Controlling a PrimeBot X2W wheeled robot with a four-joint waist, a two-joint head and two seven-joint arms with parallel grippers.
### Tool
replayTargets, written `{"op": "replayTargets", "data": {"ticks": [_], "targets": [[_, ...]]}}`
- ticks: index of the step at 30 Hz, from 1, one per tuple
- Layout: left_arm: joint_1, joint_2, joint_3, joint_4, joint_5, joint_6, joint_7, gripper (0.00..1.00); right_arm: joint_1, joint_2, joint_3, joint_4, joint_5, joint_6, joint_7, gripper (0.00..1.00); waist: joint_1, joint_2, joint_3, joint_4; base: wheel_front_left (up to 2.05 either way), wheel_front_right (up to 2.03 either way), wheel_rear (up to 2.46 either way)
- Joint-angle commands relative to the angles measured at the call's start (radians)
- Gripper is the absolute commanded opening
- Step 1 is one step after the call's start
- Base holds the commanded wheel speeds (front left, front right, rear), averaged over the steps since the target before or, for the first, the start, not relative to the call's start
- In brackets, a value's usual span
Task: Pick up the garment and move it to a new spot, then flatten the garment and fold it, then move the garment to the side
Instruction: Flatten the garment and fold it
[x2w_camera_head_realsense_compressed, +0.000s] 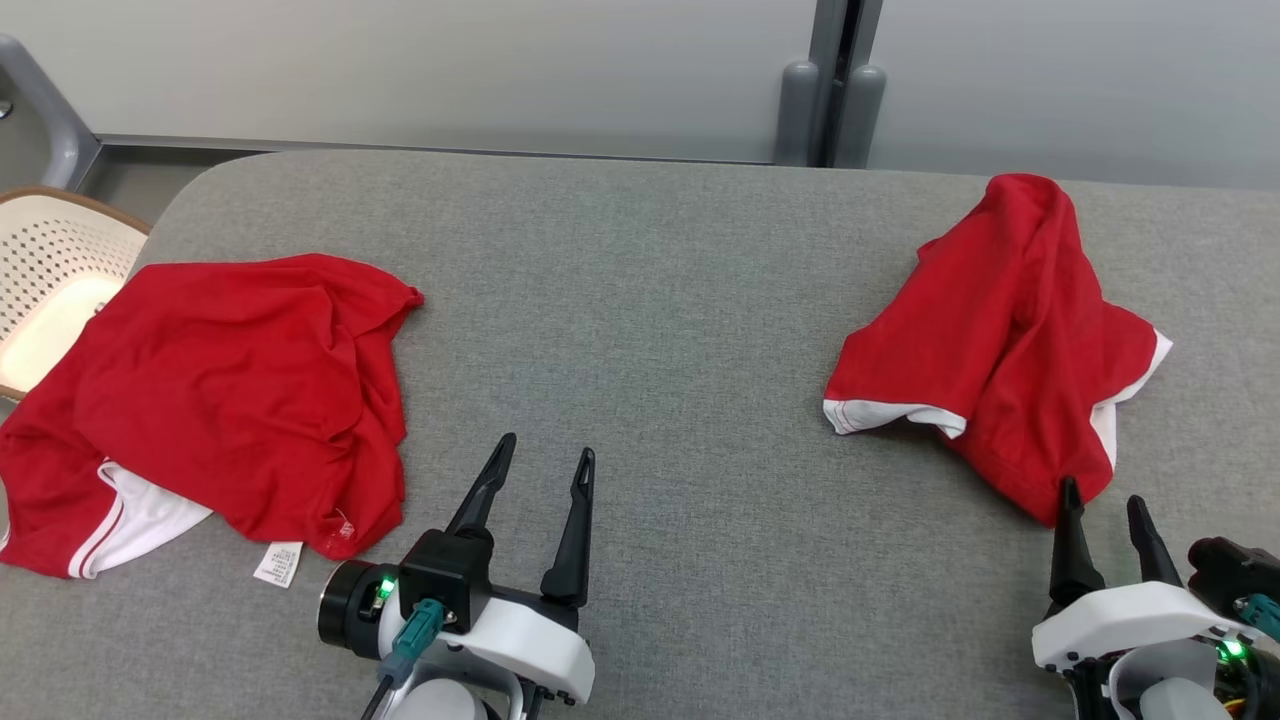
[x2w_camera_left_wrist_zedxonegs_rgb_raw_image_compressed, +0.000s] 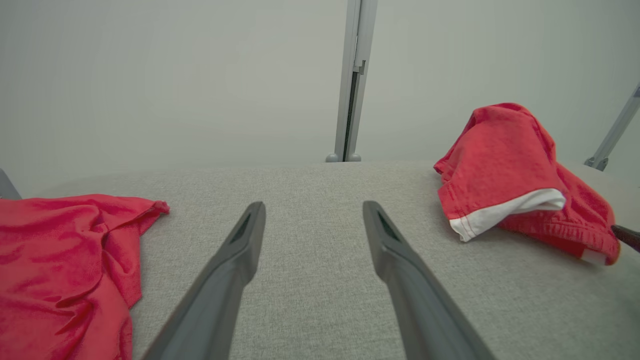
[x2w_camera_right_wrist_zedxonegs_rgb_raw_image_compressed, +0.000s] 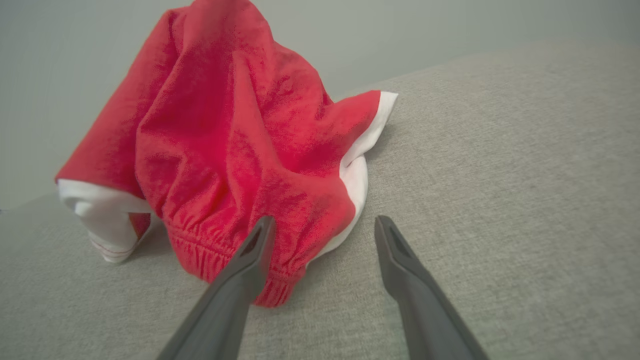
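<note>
Right tool (x2w_camera_head_realsense_compressed: 1102, 492) stands with its two long dark fingers spread wide and nothing between them, at the near right of the grey fabric-covered worktop (x2w_camera_head_realsense_compressed: 650, 300). Its inner finger (x2w_camera_right_wrist_zedxonegs_rgb_raw_image_compressed: 250, 260) reaches the gathered elastic edge of the heaped red garment with white trim (x2w_camera_head_realsense_compressed: 1000, 320); the other finger is over bare fabric just beside it. Whether the inner tip actually touches the cloth I cannot tell. This garment sits bunched up on the right side of the worktop, rising to a peak at its far end, with white-edged openings showing at its near left and its right.

Left tool (x2w_camera_head_realsense_compressed: 548, 448) is also spread open and empty, raised over the bare worktop near the middle front, fingers pointing away from the robot. Just to its left lies a second crumpled red garment with white trim (x2w_camera_head_realsense_compressed: 230, 390), spread flatter, with a small white printed label (x2w_camera_head_realsense_compressed: 278, 563) sticking out at its near edge. The two garments are well apart.

Beyond that left garment, past the worktop's rounded corner, stands a cream perforated plastic basket with a brown rim (x2w_camera_head_realsense_compressed: 50, 260).
</note>
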Motion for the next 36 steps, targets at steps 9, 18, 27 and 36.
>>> {"op": "replayTargets", "data": {"ticks": [9, 18, 27, 36], "targets": [[-0.016, 0.003, -0.019, 0.013, -0.017, 0.015, 0.0, 1.0, -0.05, -0.025, 0.099, 0.082, 0.071, 0.0, -0.019, 0.0, 0.0, 0.0, -0.02, 0.039, 0.0, 0.0, 0.0], [0.022, 0.003, 0.02, 0.018, -0.003, -0.001, 0.0, 1.0, -0.022, -0.008, 0.302, -0.1, 0.16, 0.0, -0.005, 0.0, 0.0, 0.0, -0.095, 0.057, 0.0, 0.0, 0.0], [0.044, 0.003, 0.05, 0.01, -0.003, -0.019, 0.0, 1.0, -0.082, -0.002, 0.578, -0.159, 0.239, 0.0, 0.092, 0.0, 0.0, 0.0, -0.119, 0.092, 0.0, 0.0, 0.0], [0.07, 0.003, 0.049, 0.018, -0.008, -0.021, 0.0, 1.0, -0.152, -0.003, 0.752, 0.022, 0.207, 0.0, 0.108, 1.0, 0.0, 0.0, -0.135, 0.098, 0.0, 0.0, 0.0]]}}
